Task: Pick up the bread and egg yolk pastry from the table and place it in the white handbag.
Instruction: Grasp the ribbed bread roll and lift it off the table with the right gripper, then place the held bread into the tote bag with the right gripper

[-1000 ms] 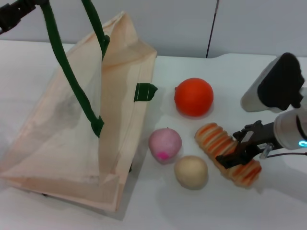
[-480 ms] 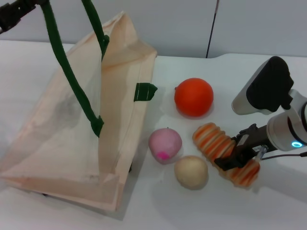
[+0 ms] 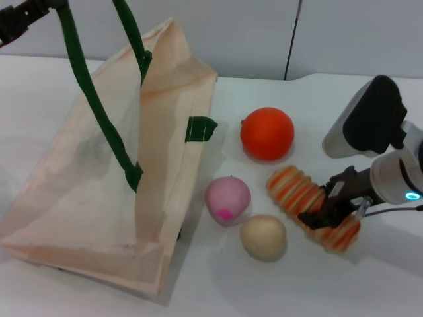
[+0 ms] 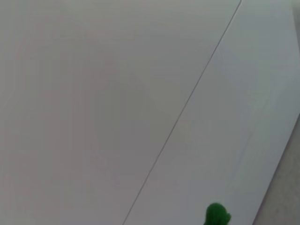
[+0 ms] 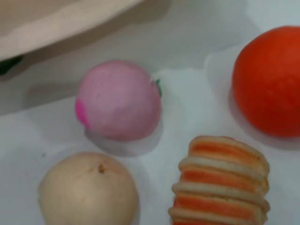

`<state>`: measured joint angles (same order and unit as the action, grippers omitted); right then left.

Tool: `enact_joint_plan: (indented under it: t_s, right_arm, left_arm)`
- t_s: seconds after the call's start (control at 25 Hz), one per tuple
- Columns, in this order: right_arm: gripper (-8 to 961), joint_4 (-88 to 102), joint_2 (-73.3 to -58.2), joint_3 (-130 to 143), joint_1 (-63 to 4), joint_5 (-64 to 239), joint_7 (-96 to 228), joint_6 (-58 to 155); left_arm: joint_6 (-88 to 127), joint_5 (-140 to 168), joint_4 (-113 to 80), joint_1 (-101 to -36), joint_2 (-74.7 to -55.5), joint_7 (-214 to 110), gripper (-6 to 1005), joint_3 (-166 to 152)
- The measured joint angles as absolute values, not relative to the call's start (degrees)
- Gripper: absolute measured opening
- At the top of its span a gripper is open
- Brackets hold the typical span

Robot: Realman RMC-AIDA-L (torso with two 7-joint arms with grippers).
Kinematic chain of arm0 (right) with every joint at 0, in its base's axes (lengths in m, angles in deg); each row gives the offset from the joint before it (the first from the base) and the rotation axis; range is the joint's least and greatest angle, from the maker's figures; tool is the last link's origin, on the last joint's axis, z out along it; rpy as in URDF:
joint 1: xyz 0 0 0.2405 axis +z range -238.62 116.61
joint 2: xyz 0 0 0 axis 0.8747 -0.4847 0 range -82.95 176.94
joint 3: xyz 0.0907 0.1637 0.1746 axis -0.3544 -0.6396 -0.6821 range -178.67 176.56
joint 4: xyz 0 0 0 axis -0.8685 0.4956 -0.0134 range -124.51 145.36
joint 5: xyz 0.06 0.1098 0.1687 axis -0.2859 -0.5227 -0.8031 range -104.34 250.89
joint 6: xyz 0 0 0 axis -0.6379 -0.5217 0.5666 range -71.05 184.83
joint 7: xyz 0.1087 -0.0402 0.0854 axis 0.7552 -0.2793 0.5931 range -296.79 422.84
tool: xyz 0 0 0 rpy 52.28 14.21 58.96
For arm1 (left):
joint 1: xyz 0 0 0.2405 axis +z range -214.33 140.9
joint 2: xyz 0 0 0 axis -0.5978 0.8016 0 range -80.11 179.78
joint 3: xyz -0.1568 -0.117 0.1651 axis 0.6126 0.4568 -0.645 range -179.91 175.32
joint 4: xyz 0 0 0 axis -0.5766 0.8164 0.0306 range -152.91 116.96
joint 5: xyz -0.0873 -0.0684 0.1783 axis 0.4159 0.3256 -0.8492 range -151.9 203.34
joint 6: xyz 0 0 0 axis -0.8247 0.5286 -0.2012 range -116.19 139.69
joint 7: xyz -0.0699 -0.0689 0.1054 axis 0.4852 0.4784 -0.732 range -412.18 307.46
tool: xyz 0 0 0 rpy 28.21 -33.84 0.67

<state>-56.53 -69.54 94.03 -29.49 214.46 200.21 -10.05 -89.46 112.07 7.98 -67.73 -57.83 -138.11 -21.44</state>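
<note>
Two arms share this: my right gripper (image 3: 325,212) is closing across the bread (image 3: 310,207), whose long axis crosses my jaws on the table, pastry (image 3: 263,236) just beside, while my left gripper (image 3: 23,16) holds up the bag (image 3: 99,198) strap well beyond.

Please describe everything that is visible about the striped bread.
The bread is a long ridged loaf with orange and cream stripes. It lies on the white table, angled, just right of the egg yolk pastry and below the orange ball. The right gripper is closing around its nearer end, hiding part of it.
</note>
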Motion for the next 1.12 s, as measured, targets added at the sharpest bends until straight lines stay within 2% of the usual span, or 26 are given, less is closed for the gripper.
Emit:
enact_joint_plan:
  t_s: [0.36,0.68,1.12]
  right_arm:
    - [622,-60.33,-69.54,88.12,-31.78,214.8,199.78,-9.74]
    - [553,-71.14,-69.45,86.47,-33.54,213.41,197.19,-14.6]
    - [469,-69.67,-69.54,98.46,-20.78,208.85,197.51,-15.82]
  left_arm:
    - [-91.39,111.94,7.95,-67.76,-57.74,-137.9,121,-21.02]
    - [-91.53,112.08,7.95,-67.87,-57.73,-137.87,121,-21.01]
    - [-91.72,111.96,7.95,-70.05,-57.74,-136.76,121,-21.4]
